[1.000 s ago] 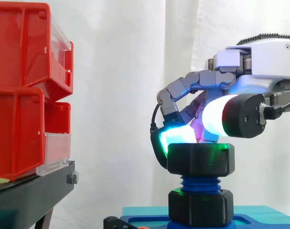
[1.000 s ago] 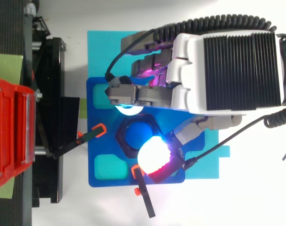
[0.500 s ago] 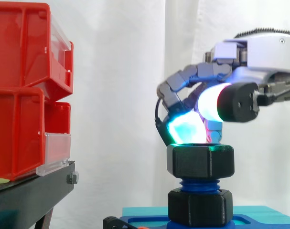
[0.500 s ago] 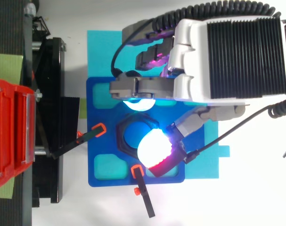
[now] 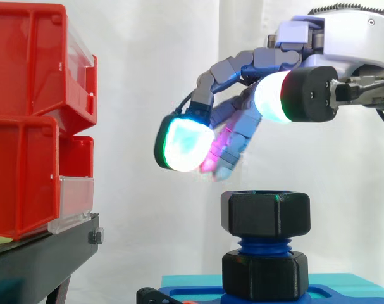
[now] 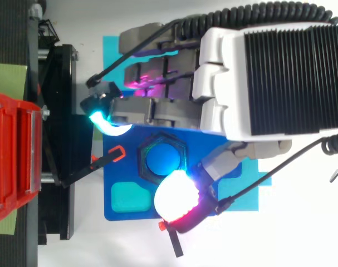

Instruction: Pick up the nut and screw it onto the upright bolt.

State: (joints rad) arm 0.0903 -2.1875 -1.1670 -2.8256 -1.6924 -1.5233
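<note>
Nut (image 5: 265, 214) sits on the blue thread of the bolt (image 5: 265, 244), seemingly only partly wound down. To turn it well, the grip should close level on opposite flats. It lies below the hand (image 5: 343, 44), untouched: fingers (image 5: 182, 144) splayed up-left of it, thumb above, holding nothing.

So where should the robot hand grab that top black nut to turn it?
Come down from above and pinch two opposite flat sides of the top nut. It sits level on the upright blue bolt, its six flat sides free all round.
</note>
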